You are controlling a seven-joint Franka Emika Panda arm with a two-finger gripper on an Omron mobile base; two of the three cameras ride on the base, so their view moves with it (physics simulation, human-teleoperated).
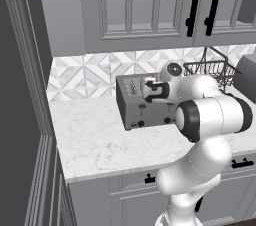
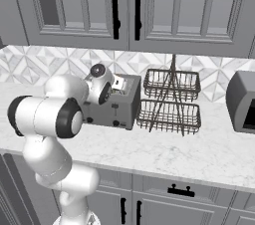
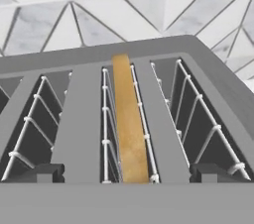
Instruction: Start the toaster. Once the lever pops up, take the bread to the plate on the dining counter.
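Toaster (image 1: 137, 104) sits on the marble counter (image 1: 95, 140) against the tiled wall, wire basket (image 2: 172, 100) just to its right. Gripper (image 3: 127, 181) hovers directly over the toaster's top, fingers spread wide, holding nothing. Bread (image 3: 130, 129) stands upright in a middle slot, golden crust edge showing.

The light is even and soft in all views, with no clear source. Shadows are weak: a faint dark zone lies under the toaster (image 1: 142, 102) and the slots look dark inside in the hand view. The arm's white shells show mild shine. The base views are coarse and slightly blurred; no edge distortion.
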